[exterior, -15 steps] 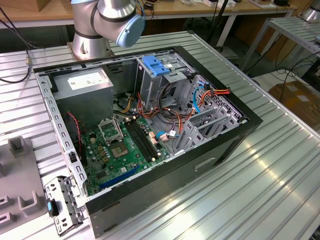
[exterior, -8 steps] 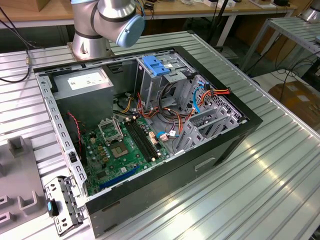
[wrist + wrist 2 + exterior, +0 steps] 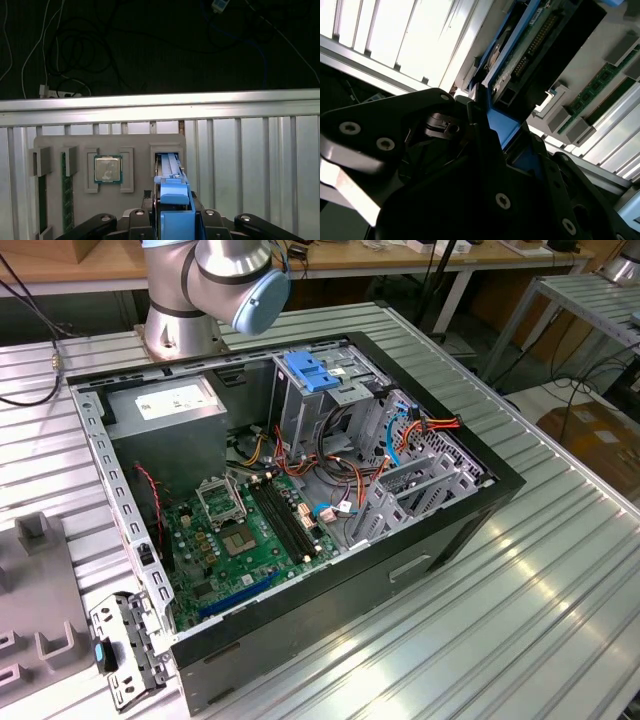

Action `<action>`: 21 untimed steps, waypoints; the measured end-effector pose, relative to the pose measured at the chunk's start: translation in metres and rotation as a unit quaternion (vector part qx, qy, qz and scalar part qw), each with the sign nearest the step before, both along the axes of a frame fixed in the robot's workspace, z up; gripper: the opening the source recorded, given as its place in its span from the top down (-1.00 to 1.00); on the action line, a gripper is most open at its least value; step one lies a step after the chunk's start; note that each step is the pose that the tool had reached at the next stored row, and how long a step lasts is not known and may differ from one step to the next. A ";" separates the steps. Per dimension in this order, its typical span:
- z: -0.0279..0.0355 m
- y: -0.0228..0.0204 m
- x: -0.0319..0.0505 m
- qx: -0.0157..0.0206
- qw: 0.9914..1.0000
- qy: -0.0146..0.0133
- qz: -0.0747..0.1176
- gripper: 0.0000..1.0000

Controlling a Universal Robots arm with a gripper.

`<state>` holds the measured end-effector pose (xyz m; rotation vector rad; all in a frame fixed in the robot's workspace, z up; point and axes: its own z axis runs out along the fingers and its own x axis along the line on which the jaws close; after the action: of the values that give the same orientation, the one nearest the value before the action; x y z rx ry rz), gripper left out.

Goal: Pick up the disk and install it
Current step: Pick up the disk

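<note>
Grey moulded tray (image 3: pixel 55 585) at the exterior view's left is our landmark; in the first wrist view the disk (image 3: pixel 169 165) stands on edge in the tray's end slot, one pocket over from the processor (image 3: pixel 107 169); the gripper (image 3: pixel 175 212) straddles it, jaws pressed against its blue side rails (image 3: pixel 175 192) (clamped, we judge). We expect it dense, rigid, slick-faced and shock-sensitive, so the rails are the safe hold; off the tray, toward the exterior view's right, lies the open computer case (image 3: pixel 300 490).
</note>
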<state>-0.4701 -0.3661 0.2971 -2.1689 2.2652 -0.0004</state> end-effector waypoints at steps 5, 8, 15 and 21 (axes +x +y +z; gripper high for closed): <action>-0.0005 0.0000 0.0000 0.000 1.000 0.000 0.000 0.26; -0.0006 0.0000 0.0000 0.000 1.000 0.000 0.000 0.26; -0.0006 0.0000 0.0000 0.000 1.000 0.000 0.005 0.26; -0.0006 0.0000 0.0000 0.000 1.000 0.000 0.006 0.26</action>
<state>-0.4701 -0.3660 0.2965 -2.1812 2.2529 -0.0006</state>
